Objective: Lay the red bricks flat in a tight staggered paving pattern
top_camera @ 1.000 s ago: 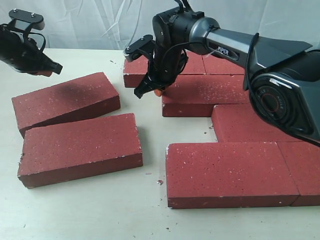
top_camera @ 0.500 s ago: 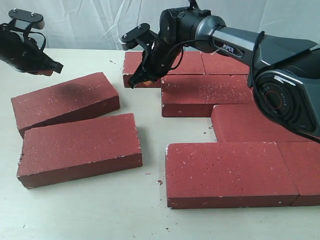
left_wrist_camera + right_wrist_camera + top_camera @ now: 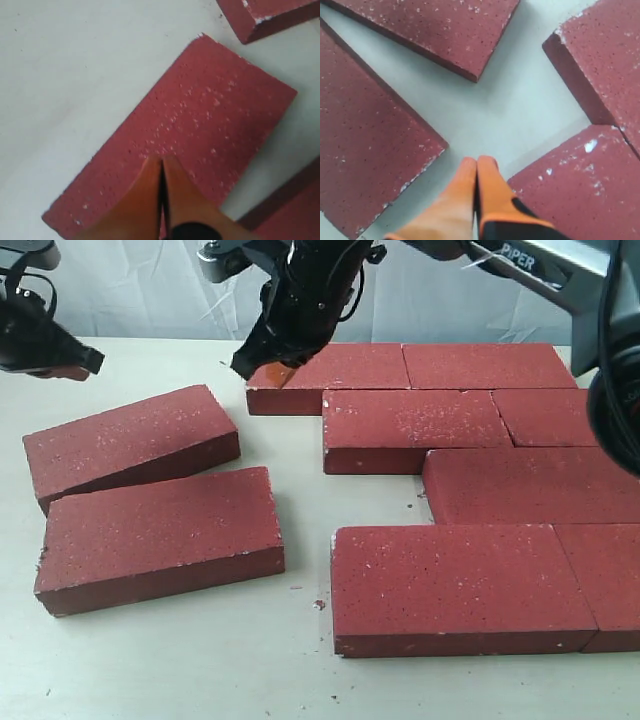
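Observation:
Several red bricks lie flat on the table. A staggered group fills the right side, from the back-row brick to the front brick. Two loose bricks lie at the left, one tilted and one nearer. My right gripper hovers shut and empty over the back-left corner of the group; in its wrist view its fingertips hang over bare table between bricks. My left gripper is raised at the far left, shut and empty, above a loose brick.
The pale table shows bare surface at the front left and between the loose bricks and the group. A white cloth backdrop stands behind. Small red chips lie near the front brick.
My right arm has risen and swung up and to the left, off the second-row brick to above the back-left brick's corner. The left gripper drifted slightly left. No brick has moved.

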